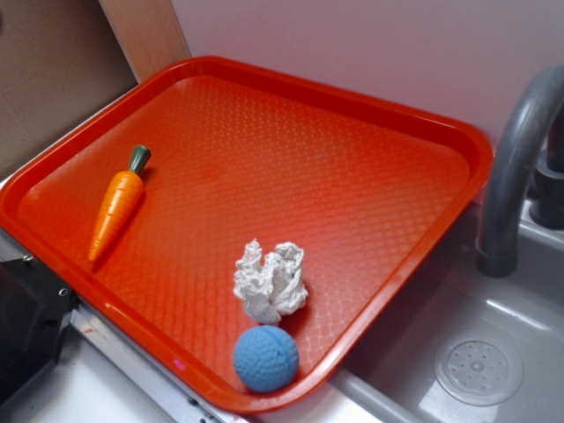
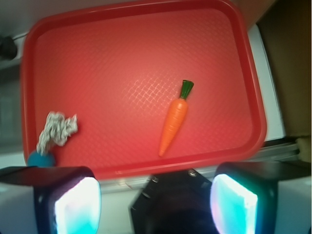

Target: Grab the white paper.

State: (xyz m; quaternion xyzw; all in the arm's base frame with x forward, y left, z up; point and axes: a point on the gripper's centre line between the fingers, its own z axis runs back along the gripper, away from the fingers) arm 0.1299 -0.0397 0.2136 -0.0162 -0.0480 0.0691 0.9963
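One orange-red tray (image 1: 414, 256) is seen, the largest item, rectangular with rounded corners, a raised rim and a woven diamond texture pressed into its plastic floor. It is set on a pale surface (image 1: 97, 392) beside a grey sink (image 1: 493, 308) with one round drain (image 1: 480, 366) and one curved grey faucet (image 1: 515, 159). A plain light wall (image 1: 379, 44) is seen behind, with a wooden panel (image 1: 145, 31) at the far left corner.

Three things are carried on the tray. One toy carrot (image 1: 116, 204), smooth orange plastic tapering to a point with a green stem cap, is laid flat near the left rim, well apart from the rest. One white paper (image 1: 270, 280), a crumpled, lumpy off-white wad, is found near the tray's front corner, on the sink side. One blue ball (image 1: 265, 358), round and dimpled, is set just beside the paper, against the front rim; whether the two touch cannot be told.

In the wrist view one gripper (image 2: 156, 195) is shown high above the tray's edge, its jaws spread wide and holding nothing, with two pale glowing pads (image 2: 75, 207) at the lower corners. The paper (image 2: 57, 130) is seen there at the lower left.
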